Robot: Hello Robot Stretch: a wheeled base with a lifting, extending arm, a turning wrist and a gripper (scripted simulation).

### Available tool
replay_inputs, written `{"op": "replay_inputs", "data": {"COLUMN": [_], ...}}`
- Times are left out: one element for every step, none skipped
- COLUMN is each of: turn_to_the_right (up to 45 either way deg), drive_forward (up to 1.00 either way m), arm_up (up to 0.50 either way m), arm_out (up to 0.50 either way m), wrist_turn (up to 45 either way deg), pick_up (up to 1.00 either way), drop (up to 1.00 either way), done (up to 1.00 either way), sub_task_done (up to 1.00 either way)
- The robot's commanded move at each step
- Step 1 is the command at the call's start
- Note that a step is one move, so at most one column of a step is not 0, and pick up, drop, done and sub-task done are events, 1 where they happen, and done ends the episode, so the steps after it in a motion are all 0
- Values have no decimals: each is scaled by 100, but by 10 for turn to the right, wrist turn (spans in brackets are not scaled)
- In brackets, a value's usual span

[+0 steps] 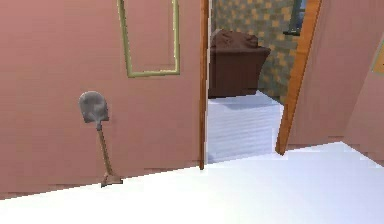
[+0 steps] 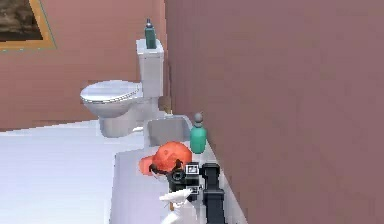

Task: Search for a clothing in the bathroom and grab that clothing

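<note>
A crumpled red-orange thing (image 2: pixel 166 160), possibly a piece of clothing, lies on a white counter (image 2: pixel 130 190) at the arm side view's lower middle. The dark arm (image 2: pixel 213 205) rises from the bottom edge, and my gripper (image 2: pixel 174 186) sits right at the red thing's near side. Whether the gripper holds anything cannot be told, since the red thing rests on the surface behind it. I cannot tell if the two touch.
A green bottle (image 2: pixel 199 134) stands by a basin (image 2: pixel 172 130) behind the red thing. Beyond it is a white toilet (image 2: pixel 118 102) with a dark bottle (image 2: pixel 150 35) on its tank. In the forward view, a shovel (image 1: pixel 97 130) leans on a pink wall, and a doorway (image 1: pixel 245 120) shows a brown armchair (image 1: pixel 236 62).
</note>
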Motion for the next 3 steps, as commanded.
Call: {"op": "replay_inputs", "data": {"turn_to_the_right": [0, 0, 0], "drive_forward": [0, 0, 0], "arm_up": [0, 10, 0], "arm_out": [0, 0, 0], "wrist_turn": [0, 0, 0], "pick_up": [100, 0, 0], "drop": [0, 0, 0], "done": [0, 0, 100], "sub_task_done": [0, 0, 0]}}
